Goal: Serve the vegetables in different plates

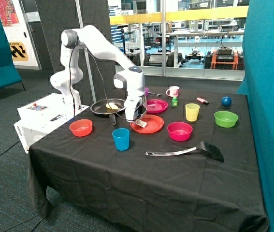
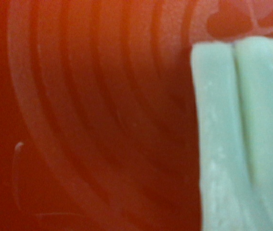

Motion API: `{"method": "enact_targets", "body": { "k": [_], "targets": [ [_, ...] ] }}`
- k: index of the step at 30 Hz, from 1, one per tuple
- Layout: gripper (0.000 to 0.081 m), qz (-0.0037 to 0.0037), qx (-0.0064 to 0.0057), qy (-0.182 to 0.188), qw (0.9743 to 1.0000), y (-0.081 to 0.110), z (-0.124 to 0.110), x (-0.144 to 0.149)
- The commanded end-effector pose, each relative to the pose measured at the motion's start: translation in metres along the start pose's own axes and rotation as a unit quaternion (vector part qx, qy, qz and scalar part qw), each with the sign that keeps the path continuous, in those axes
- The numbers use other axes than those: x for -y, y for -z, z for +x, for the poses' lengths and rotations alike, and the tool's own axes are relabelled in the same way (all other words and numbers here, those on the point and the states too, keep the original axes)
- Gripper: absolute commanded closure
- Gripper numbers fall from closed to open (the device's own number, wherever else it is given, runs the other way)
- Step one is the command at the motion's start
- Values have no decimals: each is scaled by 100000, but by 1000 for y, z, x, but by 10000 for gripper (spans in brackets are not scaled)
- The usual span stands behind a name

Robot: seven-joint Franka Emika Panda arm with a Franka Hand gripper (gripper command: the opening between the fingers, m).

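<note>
The orange-red plate point(image 1: 151, 126) lies near the table's middle, and its ribbed surface point(image 2: 88, 115) fills the wrist view. The whitish oblong chunk point(image 1: 141, 124) rests on this plate and shows close up, grooved, in the wrist view point(image 2: 242, 139). My gripper point(image 1: 137, 118) hangs low over the plate's edge nearest the pan, right at the chunk. The yellow elongated piece point(image 1: 111, 106) lies in the black frying pan point(image 1: 99, 108) behind the gripper. The magenta-pink plate point(image 1: 157, 105) sits just behind the orange-red one with nothing on it.
A red bowl point(image 1: 80, 127) and a blue cup point(image 1: 121, 138) stand towards the front. A pink bowl point(image 1: 180, 131), yellow cup point(image 1: 192, 112), green bowl point(image 1: 226, 119) and black spatula point(image 1: 190, 151) lie beside the plates. A mug point(image 1: 174, 91), green bottle point(image 1: 174, 101) and blue ball point(image 1: 226, 101) sit at the back.
</note>
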State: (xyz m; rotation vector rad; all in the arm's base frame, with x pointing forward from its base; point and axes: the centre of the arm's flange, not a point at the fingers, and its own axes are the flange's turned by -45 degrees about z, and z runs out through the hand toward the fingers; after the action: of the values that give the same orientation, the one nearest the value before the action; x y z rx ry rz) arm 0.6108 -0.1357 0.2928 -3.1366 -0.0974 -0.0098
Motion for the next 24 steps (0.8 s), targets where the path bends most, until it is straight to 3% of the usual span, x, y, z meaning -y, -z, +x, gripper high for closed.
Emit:
{"method": "enact_targets", "body": {
  "k": [1, 5, 16, 24],
  "targets": [
    [0, -163, 319, 209, 99999, 4, 2, 1],
    [0, -161, 320, 834, 99996, 8, 0, 2],
    [0, -155, 323, 2716, 99962, 38, -15, 9],
    [141, -148, 326, 4843, 99882, 53, -63, 30]
  ]
}}
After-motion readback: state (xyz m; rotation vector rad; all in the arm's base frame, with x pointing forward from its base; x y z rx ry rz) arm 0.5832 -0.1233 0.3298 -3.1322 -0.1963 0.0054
